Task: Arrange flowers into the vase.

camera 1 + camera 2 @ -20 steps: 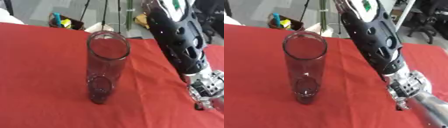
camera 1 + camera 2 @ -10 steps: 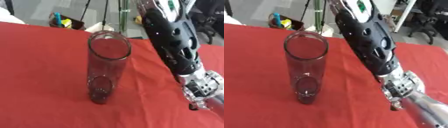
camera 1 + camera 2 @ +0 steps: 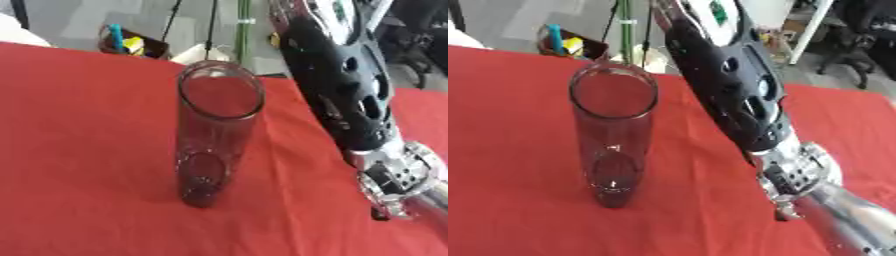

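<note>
**Right eye view: right arm over the red cloth, vase upright beside it**

Right eye view shows the robot's right arm (image 3: 732, 95) slanting down from the top toward the lower right corner, its black shell pierced with openings and ending in a silver elbow joint (image 3: 798, 167). Below that joint only a silver, blurred piece runs out of the picture at the lower right; the right hand itself is out of view above, and I cannot tell whether its fingers are apart or together. The left hand shows in neither view.

Just left of the arm stands the vase (image 3: 614, 145), a tall clear glass cylinder with a dark tint, upright on the table, its round mouth open toward the camera. It stands apart from the arm, with a strip of bare cloth between them. Nothing can be seen inside it (only its own base and reflections show through the glass).

The table is covered by a red cloth (image 3: 509, 150) with a few soft creases, and the vase sits a little left of its middle, well away from the far edge.

Beyond the far edge, on the floor, a dark container (image 3: 131, 45) holds blue and yellow items. Green stems, held by the right hand out of view above, hang down beside it in the picture.
</note>
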